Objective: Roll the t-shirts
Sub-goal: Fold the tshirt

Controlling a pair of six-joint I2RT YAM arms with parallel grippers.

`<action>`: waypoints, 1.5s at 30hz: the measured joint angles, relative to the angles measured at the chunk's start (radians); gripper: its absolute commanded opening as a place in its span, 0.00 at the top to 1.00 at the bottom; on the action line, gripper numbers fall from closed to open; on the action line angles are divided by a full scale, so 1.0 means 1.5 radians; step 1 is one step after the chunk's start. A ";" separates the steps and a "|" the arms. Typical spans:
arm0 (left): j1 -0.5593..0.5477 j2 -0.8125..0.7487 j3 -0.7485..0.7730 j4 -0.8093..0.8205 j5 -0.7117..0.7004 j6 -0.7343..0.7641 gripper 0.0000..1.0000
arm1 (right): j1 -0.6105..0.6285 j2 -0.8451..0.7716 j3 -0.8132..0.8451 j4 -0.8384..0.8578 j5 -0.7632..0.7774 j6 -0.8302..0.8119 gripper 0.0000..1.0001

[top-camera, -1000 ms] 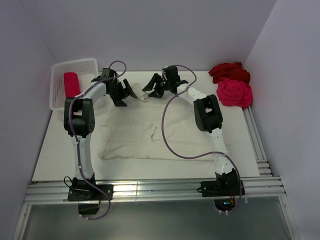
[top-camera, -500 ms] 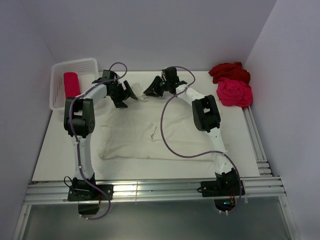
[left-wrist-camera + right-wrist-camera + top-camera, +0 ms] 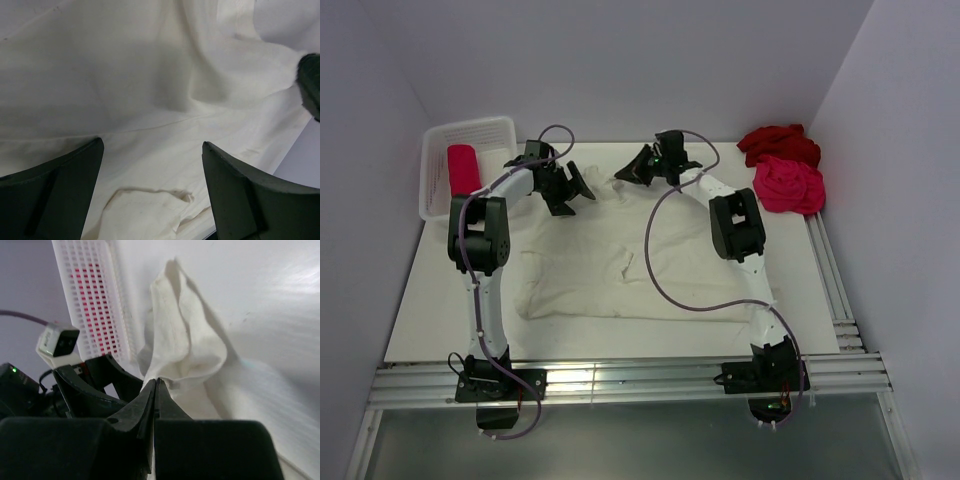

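Cream-white t-shirt (image 3: 610, 265) is the one being worked on. It's spread out in the middle of the desk (image 3: 430, 300), a bit rumpled and not rolled at all yet.

The big change is that the right gripper (image 3: 628, 172) was gaping a second ago and has now snapped shut on the shirt's far edge, up around 12 o'clock. The right wrist view shows it clearly, with the jaws pressed together and a fold of the cream cloth pinched between them and standing up in a little peak.

The left gripper (image 3: 572, 192) hasn't done anything in that time. It's still spread wide at about 11 o'clock, hovering over the same far edge with nothing in it. In its own view there's just cloth lying between the fingers.

Elsewhere:
- The pink-red roll (image 3: 463, 168) is already sitting in the basket (image 3: 470, 125) at 10 o'clock.
- The dark red t-shirt (image 3: 778, 143) and hot pink t-shirt (image 3: 788, 185) are heaped at 2 o'clock, well apart from the action.

My read is that this is the very start of the roll for this shirt. One side of the edge is grabbed, and the left side probably needs to bite too before the cloth can be pulled over evenly. If only the right pulls, I'd expect the edge to skew.
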State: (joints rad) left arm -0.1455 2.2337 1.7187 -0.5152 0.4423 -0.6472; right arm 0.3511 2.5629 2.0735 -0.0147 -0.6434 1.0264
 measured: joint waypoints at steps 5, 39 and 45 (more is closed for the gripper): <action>0.000 0.000 0.000 -0.001 -0.001 0.000 0.14 | -0.041 0.000 -0.013 0.024 0.013 0.007 1.00; 0.050 0.058 0.204 -0.089 -0.022 0.026 0.12 | -0.213 -0.303 -0.263 -0.163 0.097 -0.166 0.43; 0.041 0.069 0.206 -0.026 -0.037 0.082 0.11 | -0.240 -0.393 -0.325 -0.197 0.105 -0.209 0.44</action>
State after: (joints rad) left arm -0.0845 2.3371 2.0274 -0.5549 0.3862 -0.5236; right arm -0.0082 1.9732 1.5864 -0.3103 -0.4854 0.7128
